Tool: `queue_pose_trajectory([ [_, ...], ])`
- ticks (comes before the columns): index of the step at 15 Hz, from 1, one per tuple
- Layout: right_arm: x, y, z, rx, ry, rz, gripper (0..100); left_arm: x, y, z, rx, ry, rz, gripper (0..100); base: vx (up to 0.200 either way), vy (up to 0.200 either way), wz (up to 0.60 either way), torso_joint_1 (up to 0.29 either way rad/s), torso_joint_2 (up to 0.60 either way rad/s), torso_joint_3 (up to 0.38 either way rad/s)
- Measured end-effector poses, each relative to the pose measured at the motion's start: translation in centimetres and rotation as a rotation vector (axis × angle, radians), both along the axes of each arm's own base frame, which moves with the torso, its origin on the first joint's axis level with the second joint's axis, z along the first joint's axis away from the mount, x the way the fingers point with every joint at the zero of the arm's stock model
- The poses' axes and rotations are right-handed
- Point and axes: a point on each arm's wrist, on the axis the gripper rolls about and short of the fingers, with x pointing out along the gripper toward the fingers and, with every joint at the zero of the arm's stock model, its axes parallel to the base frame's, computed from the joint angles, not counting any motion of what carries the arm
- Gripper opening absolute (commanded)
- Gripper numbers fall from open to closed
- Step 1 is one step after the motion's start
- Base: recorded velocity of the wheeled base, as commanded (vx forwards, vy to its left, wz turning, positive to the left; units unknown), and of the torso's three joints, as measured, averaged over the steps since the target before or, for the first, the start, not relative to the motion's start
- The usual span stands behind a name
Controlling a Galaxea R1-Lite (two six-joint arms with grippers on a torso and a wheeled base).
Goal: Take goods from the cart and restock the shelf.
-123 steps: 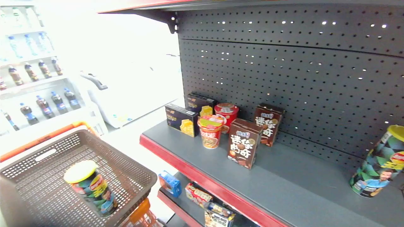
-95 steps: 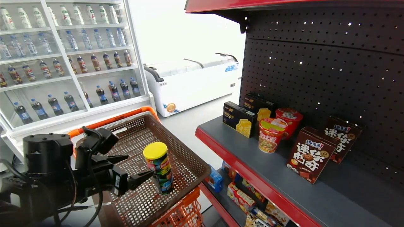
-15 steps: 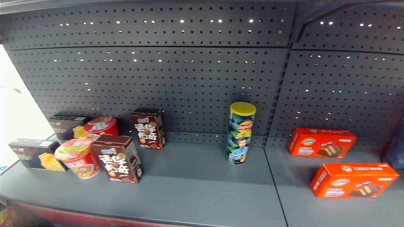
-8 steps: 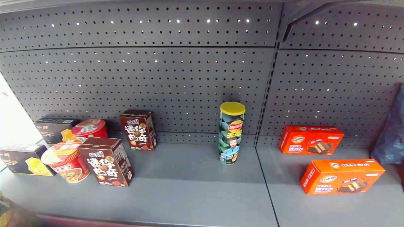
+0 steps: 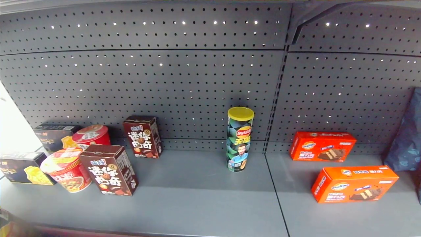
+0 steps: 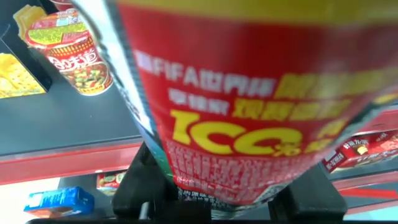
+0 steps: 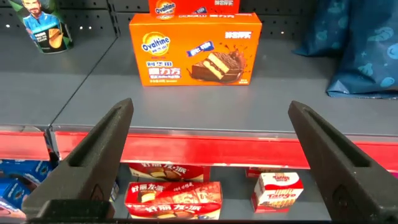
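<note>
A chips can (image 6: 249, 112) with a red and yellow label looms close in the left wrist view, with my left gripper (image 6: 224, 190) shut on its lower part. Its dark fingers (image 6: 140, 190) show on either side of the can. A matching yellow-lidded chips can (image 5: 240, 140) stands upright at the back of the grey shelf (image 5: 197, 197), near the middle. My right gripper (image 7: 211, 109) is open and holds nothing, in front of the shelf's red edge, facing an orange box (image 7: 194, 50).
Two brown boxes (image 5: 108, 169), two cup noodles (image 5: 67, 169) and dark boxes (image 5: 19, 163) crowd the shelf's left end. Two orange boxes (image 5: 355, 184) and a blue bag (image 5: 406, 144) are at the right. Lower shelves hold more goods (image 7: 174, 199).
The head camera has swung from the cart to the shelf front. Earlier my left gripper stood open beside the can in the cart's basket; now it is shut on a can.
</note>
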Motion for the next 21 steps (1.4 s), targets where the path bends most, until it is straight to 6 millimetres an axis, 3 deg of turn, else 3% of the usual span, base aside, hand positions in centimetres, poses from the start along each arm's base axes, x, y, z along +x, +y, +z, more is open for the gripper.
queue_pose_trajectory([
  [11,0.1,0.0,0.1,-0.036,0.019,0.029,100,-0.1,0.2,0.9,0.016,-0.038,0.077,0,0.000,0.000,0.00,0.000,0.00,0.000],
  [17,0.2,0.1,0.3,-0.042,0.029,0.094,100,-0.5,0.4,4.2,0.043,-0.063,0.146,0,0.000,0.000,0.00,0.000,0.00,0.000],
  [21,0.4,0.2,5.1,-0.050,-0.022,0.141,100,-0.6,0.3,4.5,0.046,-0.023,0.117,0,0.000,0.000,0.00,0.000,0.00,0.000],
])
